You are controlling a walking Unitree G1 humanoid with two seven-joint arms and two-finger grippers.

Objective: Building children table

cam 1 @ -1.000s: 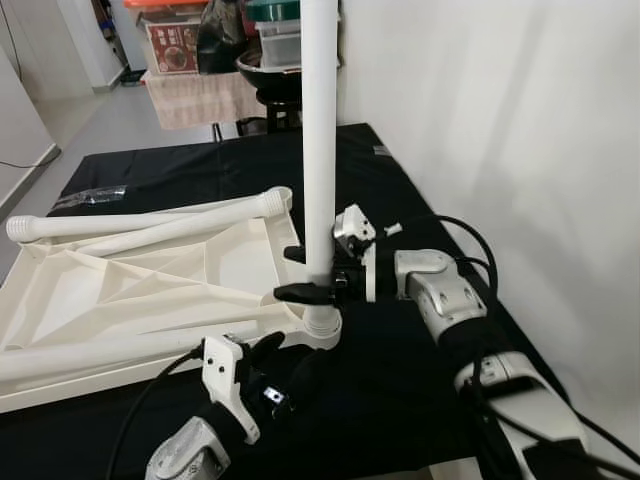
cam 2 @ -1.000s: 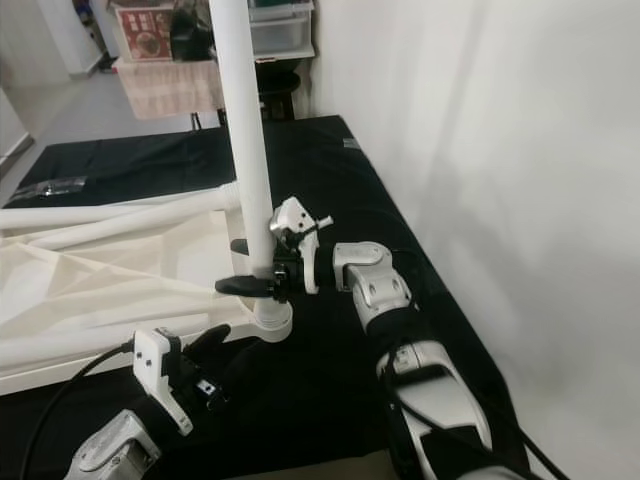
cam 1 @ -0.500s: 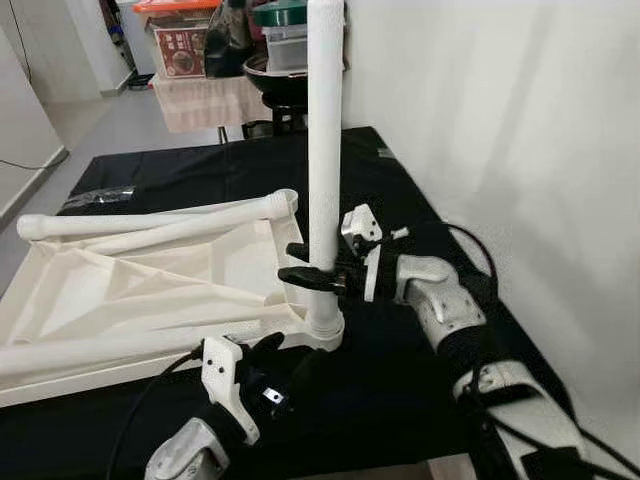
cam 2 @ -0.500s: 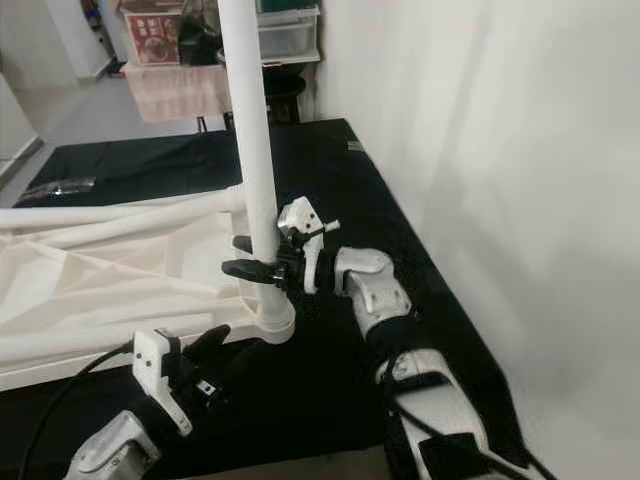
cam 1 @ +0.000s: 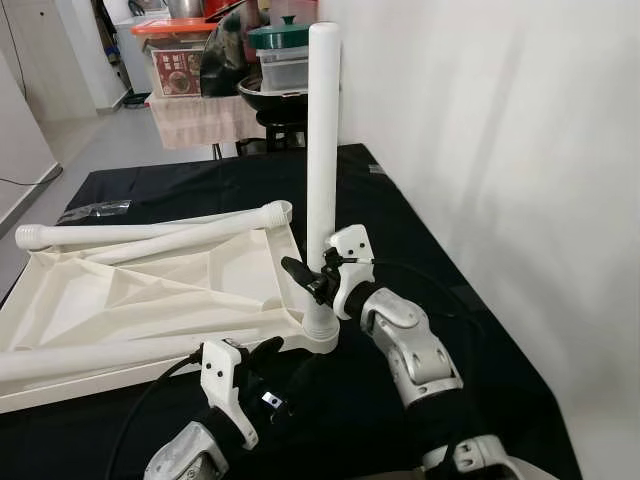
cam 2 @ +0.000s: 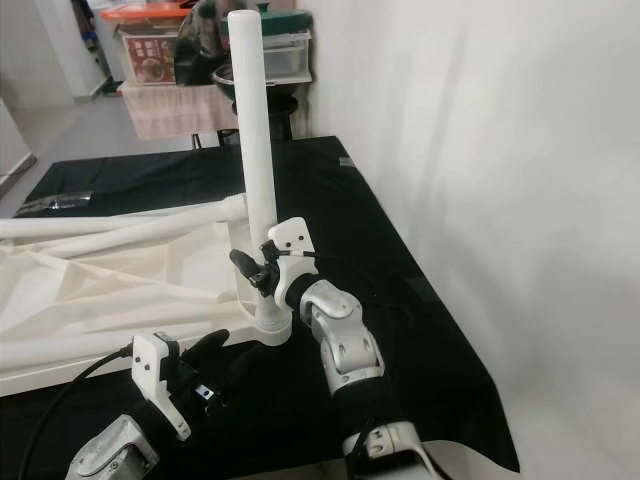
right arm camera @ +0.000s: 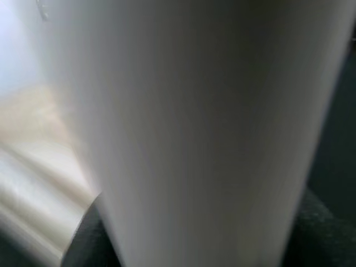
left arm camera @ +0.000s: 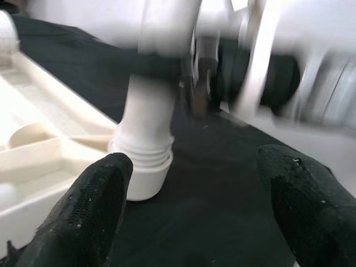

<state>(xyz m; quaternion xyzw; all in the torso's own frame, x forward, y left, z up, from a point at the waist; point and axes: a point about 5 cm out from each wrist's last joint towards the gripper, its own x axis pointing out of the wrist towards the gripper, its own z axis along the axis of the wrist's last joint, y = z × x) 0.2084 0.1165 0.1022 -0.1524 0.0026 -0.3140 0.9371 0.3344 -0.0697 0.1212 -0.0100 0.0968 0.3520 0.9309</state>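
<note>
Right hand [cam 1: 312, 282] grips upright leg [cam 1: 321, 150] (tabletop [cam 1: 150, 290] inverted)

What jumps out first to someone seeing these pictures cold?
A tall white table leg stands upright from the near corner of the upturned white tabletop, which lies on a black-covered table. The right gripper clasps the leg low down, while the left gripper waits open just in front.

The tall white plastic tube leg [cam 1: 322, 150] looks smooth and a little shiny. The flat cream plastic tabletop [cam 1: 150, 290] looks smooth and dull. A matt black cloth covers the counter [cam 1: 200, 180]. The left claw's [left arm camera: 189, 206] black fingers [left arm camera: 94, 206] look rough and grainy.
</note>
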